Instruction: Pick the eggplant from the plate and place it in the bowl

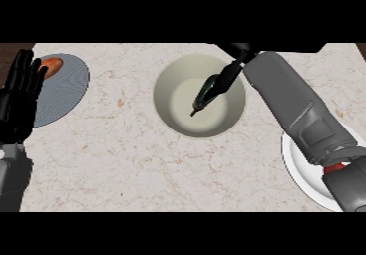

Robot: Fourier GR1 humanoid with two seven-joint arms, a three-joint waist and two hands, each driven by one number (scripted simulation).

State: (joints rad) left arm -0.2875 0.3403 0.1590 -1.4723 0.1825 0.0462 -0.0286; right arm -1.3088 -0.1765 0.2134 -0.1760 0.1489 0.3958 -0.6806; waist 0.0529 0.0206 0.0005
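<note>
The eggplant, dark green and slender, hangs tilted over the hollow of the bowl, its narrow tip pointing down and to the left, close to the bowl's floor. Its upper end is pinched in the fingers of the right hand, which curl round it just above the bowl's upper right rim. The grey right forearm runs from that hand down to the lower right, passing over the white plate and covering much of it.

The bowl sits near the middle of the marble counter, with bare stone all round it: a broad open stretch below and to the left, a narrower strip above towards the counter's far edge. The white plate lies at the counter's right edge, well apart from the bowl. A grey plate lies at the left edge, also well apart from the bowl, and bears an orange-red item at its upper end; what it is cannot be told.

The left hand rests open at the left edge, fingers straight and pointing up, overlapping the grey plate's left side.

Counted: one eggplant, one bowl, two plates, one orange-red item, two hands.
</note>
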